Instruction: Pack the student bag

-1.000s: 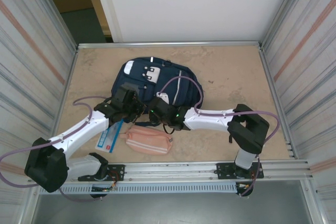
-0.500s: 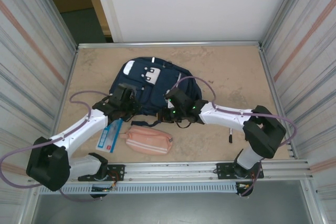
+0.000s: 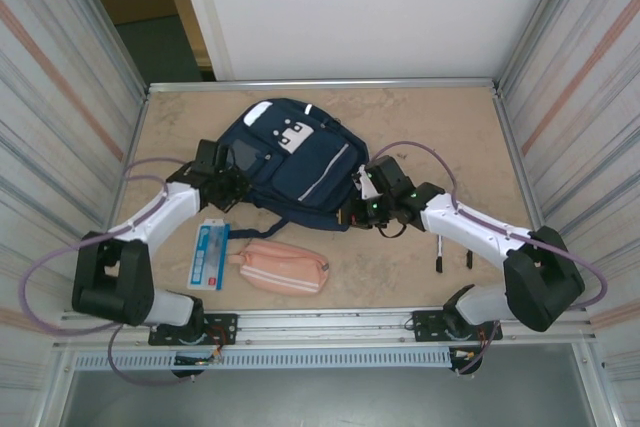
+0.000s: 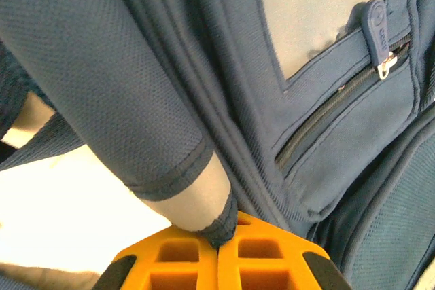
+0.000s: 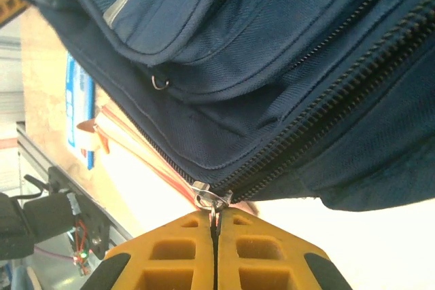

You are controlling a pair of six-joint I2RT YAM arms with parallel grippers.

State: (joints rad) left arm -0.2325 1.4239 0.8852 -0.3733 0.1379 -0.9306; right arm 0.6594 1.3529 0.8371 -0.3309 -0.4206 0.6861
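The student bag [image 3: 300,157], navy with white patches and thin stripes, lies flat in the middle of the table, stretched between my two grippers. My left gripper [image 3: 232,187] is at its left edge. In the left wrist view the gripper [image 4: 219,241] is shut on a padded fabric edge [image 4: 221,225] of the bag [image 4: 136,66]. My right gripper [image 3: 353,215] is at the bag's lower right corner. In the right wrist view this gripper [image 5: 215,230] is shut on the metal zipper pull [image 5: 212,200] of the bag's [image 5: 285,45] main zipper.
A pink pencil pouch [image 3: 285,267] lies near the front edge, below the bag. A flat blue-and-white packet [image 3: 208,255] lies to its left. Metal rails border the table, and corrugated walls stand on both sides. Bare tabletop [image 3: 450,137] stretches right of the bag.
The bag has shifted back and turned. My right gripper has travelled right along the bag's lower edge with the zipper pull. My left gripper has pulled left and back.
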